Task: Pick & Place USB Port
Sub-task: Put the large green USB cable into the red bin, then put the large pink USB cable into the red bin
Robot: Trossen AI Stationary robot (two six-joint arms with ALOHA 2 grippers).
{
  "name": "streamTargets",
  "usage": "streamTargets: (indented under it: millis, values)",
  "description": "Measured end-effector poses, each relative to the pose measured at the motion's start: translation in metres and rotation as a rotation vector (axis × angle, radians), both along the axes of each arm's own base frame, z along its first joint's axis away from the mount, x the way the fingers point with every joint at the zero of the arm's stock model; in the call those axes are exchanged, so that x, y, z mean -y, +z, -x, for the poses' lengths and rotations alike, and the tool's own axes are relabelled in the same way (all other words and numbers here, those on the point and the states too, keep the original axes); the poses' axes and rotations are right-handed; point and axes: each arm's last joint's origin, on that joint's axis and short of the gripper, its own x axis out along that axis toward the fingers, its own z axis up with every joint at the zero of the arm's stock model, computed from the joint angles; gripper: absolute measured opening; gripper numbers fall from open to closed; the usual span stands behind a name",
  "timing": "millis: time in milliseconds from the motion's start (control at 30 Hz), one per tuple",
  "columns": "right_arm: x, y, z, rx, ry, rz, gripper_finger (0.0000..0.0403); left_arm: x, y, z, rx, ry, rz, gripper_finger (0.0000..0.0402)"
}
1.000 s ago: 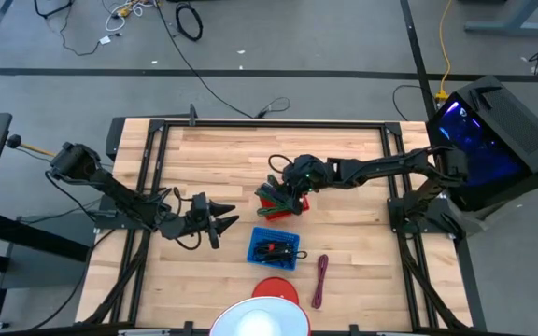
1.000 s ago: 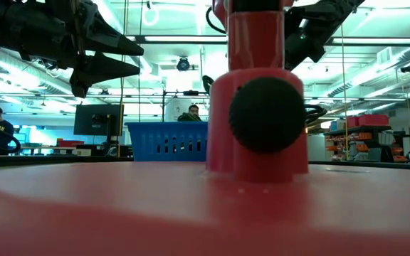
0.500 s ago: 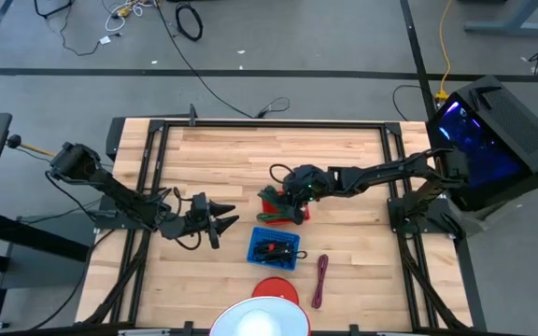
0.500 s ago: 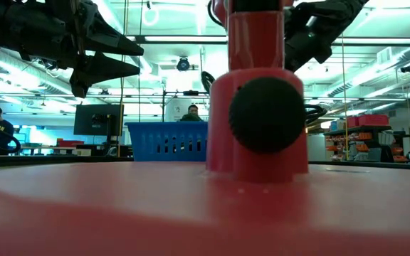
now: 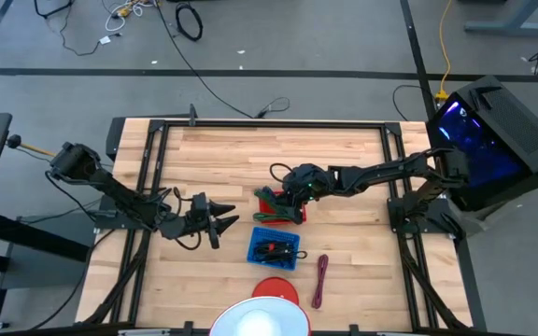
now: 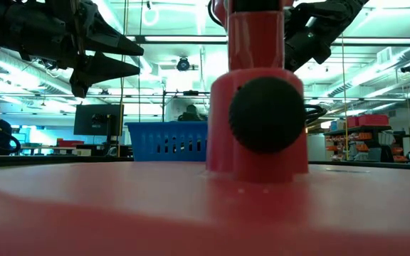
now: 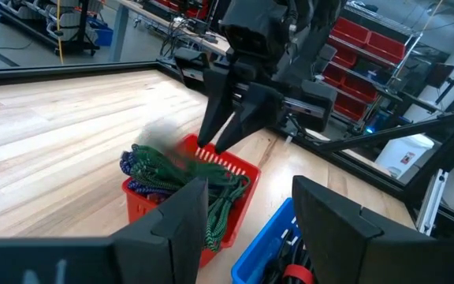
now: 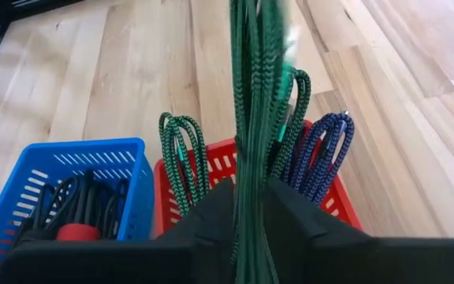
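Near the middle of the high view, the right tool (image 5: 286, 198) hung over the red basket (image 5: 281, 207) on the wooden worktop (image 5: 232, 159), and its finger gap could not be read from above. Below it in the frame sat the blue basket (image 5: 276, 248), with a dark red cable (image 5: 321, 279) to that basket's right. The left tool (image 5: 220, 218) waited at centre left, fingers spread and empty.

Low view: a red object (image 6: 258, 92) filled the foreground, the blue basket (image 6: 166, 141) behind it.

Left wrist view: the right tool (image 7: 228, 118) pointed down into the red basket (image 7: 219, 177), beside green cable coils (image 7: 176, 177).

Right wrist view: a green braided cable (image 8: 257, 102) ran between the dark fingers (image 8: 211, 217), above the red basket (image 8: 211, 170); whether they pinched it could not be told.
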Motion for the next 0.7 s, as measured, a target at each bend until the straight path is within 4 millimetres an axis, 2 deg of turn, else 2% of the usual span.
streamTargets:
  millis: [267,500,567,700]
  values:
    - [0.0,0.003,-0.002,0.036,0.004,0.002,0.0121,0.0,0.0,0.0,0.0,0.0,0.001,0.019]
    - [0.0,0.003,-0.002,0.037,0.003,-0.006,0.0125,0.0,0.0,0.0,0.0,0.0,0.001,0.019]
    - [-0.004,0.003,-0.002,0.038,0.031,-0.047,0.0123,0.0,0.0,0.0,0.0,0.0,0.001,0.019]
    - [-0.028,0.005,-0.003,0.046,0.201,-0.161,0.0124,0.0,0.0,0.0,0.0,0.0,0.0,0.019]
